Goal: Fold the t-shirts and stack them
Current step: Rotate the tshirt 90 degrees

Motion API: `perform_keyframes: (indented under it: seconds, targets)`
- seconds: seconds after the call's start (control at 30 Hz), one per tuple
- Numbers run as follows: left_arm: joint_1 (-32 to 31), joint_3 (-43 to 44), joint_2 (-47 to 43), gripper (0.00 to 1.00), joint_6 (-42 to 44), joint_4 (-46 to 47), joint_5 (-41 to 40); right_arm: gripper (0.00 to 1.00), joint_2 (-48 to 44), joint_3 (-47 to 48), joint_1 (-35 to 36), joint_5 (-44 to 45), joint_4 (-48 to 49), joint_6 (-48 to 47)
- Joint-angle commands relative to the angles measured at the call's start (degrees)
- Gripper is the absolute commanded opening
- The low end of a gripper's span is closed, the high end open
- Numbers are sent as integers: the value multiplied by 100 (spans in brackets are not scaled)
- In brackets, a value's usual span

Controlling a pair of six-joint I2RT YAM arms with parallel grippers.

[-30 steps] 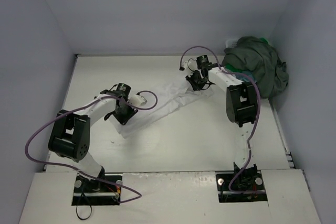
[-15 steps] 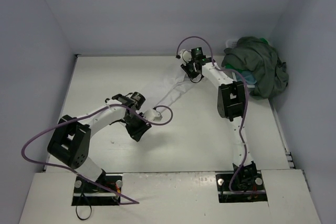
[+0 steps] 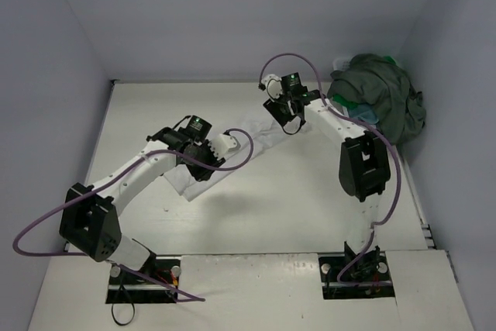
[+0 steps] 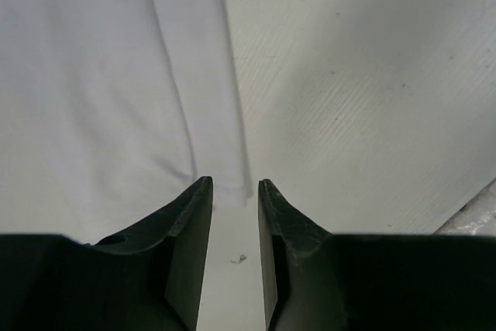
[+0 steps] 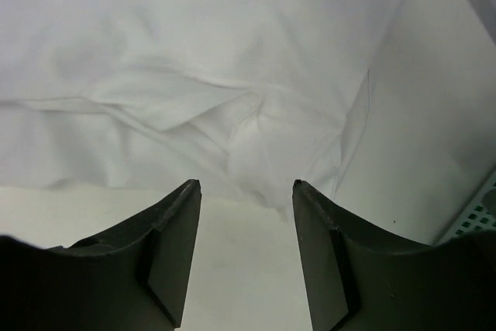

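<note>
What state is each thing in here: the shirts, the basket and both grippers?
white t-shirt: stretched out on the table, creased, held by neither gripper.
dark olive-grey t-shirt: crumpled in a heap over the basket, unfolded.
basket: mostly covered by the heap.
left gripper: narrowly open, empty, over the white t-shirt's edge.
right gripper: open, empty, over the white t-shirt's edge.

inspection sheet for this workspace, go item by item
surface: white table, a few small specks
job's things: white t-shirt stretched out between the grippers; olive-grey t-shirt heaped far right, green cloth and blue cloth peeking beneath
clutter: basket under that heap
grippers: left gripper jaws narrowly apart, empty; right gripper jaws wide, empty
cables: purple cables loop off both arms
surroundings: plain pale walls
</note>
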Motion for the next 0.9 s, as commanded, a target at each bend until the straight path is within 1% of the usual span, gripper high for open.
perform_keyframes:
  seconds: [0.0,0.03,0.07,0.1,0.13,0.17,0.2,0.23,0.3,0.33,0.43,0.67,0.77,0.87]
  targets:
    - [82,125,-51,25,69,207,-571,48,-836,-235,269,166,42,125]
    - [99,90,-16,25,131,321,-667,44,-941,-358,296,52,-10,230]
    - [134,55,80,25,184,401,-755,41,-977,-420,357,-280,-80,283]
    - [213,-41,133,25,280,488,-904,35,-1004,-499,427,-370,-168,301]
    - [275,-86,229,25,333,715,-967,16,-1030,-700,524,-414,-169,310]
    - [345,-138,291,25,368,874,-1054,10,-1022,-789,725,-415,-160,275]
    - [546,-182,361,23,386,1033,-1212,4,-987,-851,814,-415,-160,283]
    - [678,-183,449,17,378,1330,-1257,0,-873,-886,875,-476,-152,301]
    - [1021,-69,774,13,194,1639,-1101,0,-715,-869,929,-843,-117,432]
    - [1423,123,1027,9,106,1710,-977,0,-523,-834,920,-967,-99,494]
    - [1978,475,1502,4,-184,1913,-721,0,-197,-632,964,-1460,-37,635]
    - [2086,696,1944,2,-264,1975,-493,0,200,-368,1148,-2189,306,1153]
    - [2086,653,1979,1,-290,1939,-414,0,253,-447,1315,-2217,551,1233]
    - [2086,565,1874,1,-273,1905,-361,0,323,-438,1482,-2120,560,1198]
